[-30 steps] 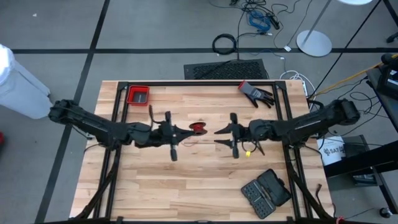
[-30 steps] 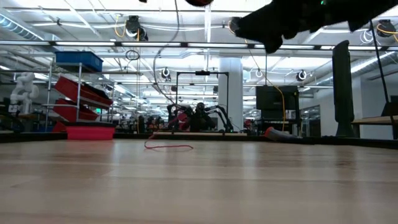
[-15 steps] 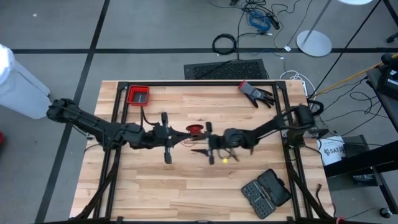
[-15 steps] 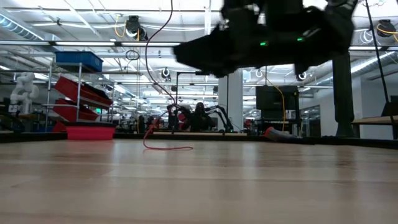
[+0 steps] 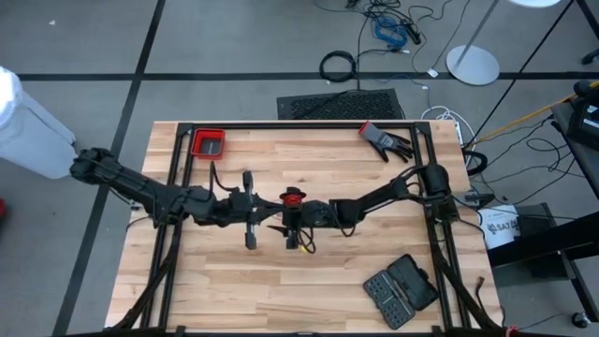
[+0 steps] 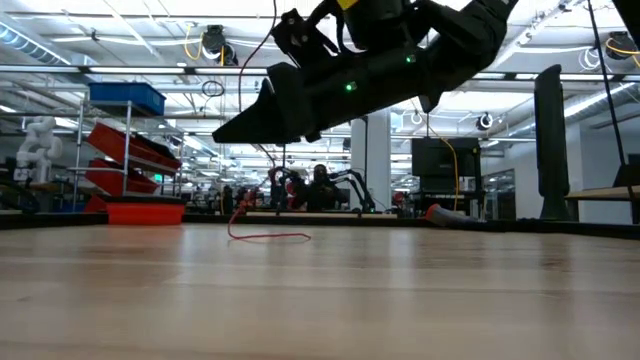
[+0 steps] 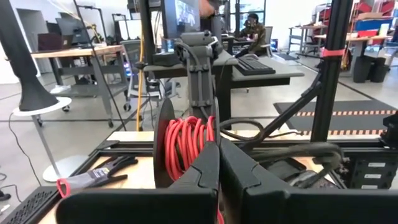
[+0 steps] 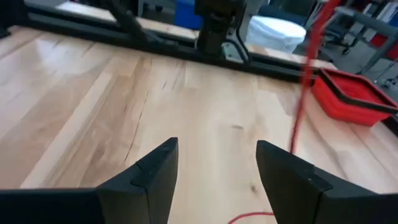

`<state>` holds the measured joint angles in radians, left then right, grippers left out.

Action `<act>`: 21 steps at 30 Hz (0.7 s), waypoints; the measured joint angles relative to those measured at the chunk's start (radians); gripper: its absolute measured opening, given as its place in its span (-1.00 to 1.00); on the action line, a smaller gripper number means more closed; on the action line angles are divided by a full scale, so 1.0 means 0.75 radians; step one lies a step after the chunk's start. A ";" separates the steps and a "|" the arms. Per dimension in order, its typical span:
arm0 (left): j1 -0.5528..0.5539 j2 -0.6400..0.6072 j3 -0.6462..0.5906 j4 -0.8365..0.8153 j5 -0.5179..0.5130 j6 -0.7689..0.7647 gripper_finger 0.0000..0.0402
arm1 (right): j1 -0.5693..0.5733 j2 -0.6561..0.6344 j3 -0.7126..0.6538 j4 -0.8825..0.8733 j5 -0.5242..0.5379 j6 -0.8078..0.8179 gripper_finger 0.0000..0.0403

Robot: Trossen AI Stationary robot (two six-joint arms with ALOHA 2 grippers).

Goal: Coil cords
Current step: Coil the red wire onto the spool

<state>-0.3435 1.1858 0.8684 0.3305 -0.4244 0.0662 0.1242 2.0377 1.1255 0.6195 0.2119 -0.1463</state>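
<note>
Thin red cord, half wound on a spool held in mid-air

The right gripper, fingers half open, hangs over the wooden table beside the loose, limp cord, which looks light and floppy; farther on, the left gripper, pinched shut, apparently holds the black-disc spool by its rim, the likeliest firm grip.

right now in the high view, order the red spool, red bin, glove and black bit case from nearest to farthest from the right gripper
From the right gripper, open at table centre:
1. Red cord spool, just beyond it, held by the shut left gripper.
2. Red bin, far left corner.
3. Black bit case, near right, and black-and-red glove, far right: too close to call.
</note>
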 joint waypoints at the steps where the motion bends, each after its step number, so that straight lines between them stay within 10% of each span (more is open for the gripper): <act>1: -0.001 -0.004 0.000 0.000 0.000 0.000 -1.00 | 0.000 0.000 0.000 -0.007 0.000 0.000 0.00; 21: -0.137 -0.138 -0.001 -0.120 -0.147 0.035 -1.00 | 0.093 -0.109 0.000 -0.094 0.201 -0.107 0.00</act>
<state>-0.4461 1.0820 0.8680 0.2402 -0.5349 0.0921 0.1936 1.9562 1.1255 0.5492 0.3626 -0.2266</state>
